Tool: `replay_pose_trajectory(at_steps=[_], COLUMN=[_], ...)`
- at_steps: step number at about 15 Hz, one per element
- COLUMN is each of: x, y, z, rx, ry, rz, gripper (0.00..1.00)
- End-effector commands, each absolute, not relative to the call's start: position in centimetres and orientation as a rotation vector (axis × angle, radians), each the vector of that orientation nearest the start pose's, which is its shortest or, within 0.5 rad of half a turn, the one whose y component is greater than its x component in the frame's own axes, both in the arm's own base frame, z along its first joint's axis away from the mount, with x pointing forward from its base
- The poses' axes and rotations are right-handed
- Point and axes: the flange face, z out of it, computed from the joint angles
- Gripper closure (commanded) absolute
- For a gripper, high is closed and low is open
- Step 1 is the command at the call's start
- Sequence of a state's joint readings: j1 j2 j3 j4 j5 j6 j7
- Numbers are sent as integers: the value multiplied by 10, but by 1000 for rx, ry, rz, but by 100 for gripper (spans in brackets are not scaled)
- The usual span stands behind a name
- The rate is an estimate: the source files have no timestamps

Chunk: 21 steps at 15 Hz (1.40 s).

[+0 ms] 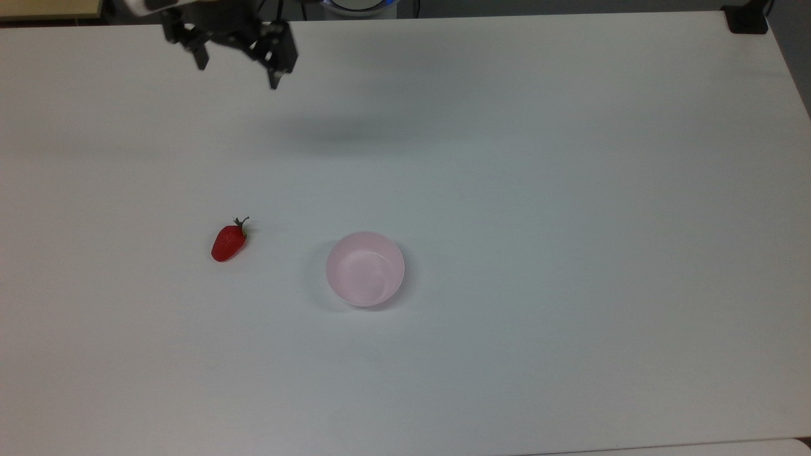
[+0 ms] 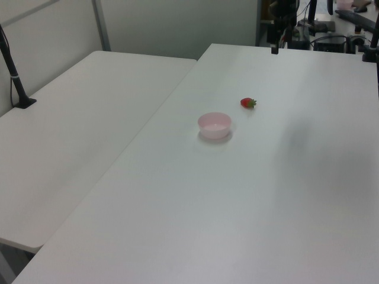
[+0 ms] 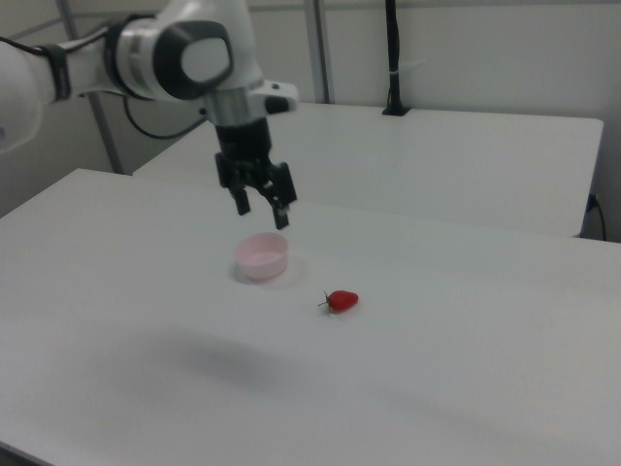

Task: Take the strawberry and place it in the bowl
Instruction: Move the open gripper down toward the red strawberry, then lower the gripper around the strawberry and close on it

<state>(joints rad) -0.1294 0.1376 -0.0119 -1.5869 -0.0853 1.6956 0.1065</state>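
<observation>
Nothing is done yet: the strawberry lies on the table left of the empty bowl. The gripper, jaws apart and seemingly empty, hangs at upper left.

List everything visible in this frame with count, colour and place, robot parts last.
strawberry: 1, red with a green stem, lying on the table to the top view's left of the bowl.
bowl: 1, pale pink, upright near the table's middle, nothing in it.
table: 1, white, under both things.
second table: 1, white, alongside on the left view's left.
black post: 1, standing on the second table.
gripper: 1, black, open, raised above the table's far edge, holding nothing.
arm: 1, white.
</observation>
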Motion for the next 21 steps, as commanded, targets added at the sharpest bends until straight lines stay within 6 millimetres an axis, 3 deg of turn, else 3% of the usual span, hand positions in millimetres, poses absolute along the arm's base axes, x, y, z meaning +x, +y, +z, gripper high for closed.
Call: replay_pose_trajectory(at_steps=[1, 5, 11, 14, 19, 21], x=[628, 659, 682, 694, 699, 700], y=[-124, -138, -150, -152, -144, -141], z=[497, 442, 372, 350, 319, 313], rx=[-3111, -3024, -2994, -2961, -3010, -3038], ry=[631, 955, 1054, 1099, 1118, 1092], rz=[43, -61, -120, -217, -230, -221], gripper=[0, 0, 7, 18, 35, 49])
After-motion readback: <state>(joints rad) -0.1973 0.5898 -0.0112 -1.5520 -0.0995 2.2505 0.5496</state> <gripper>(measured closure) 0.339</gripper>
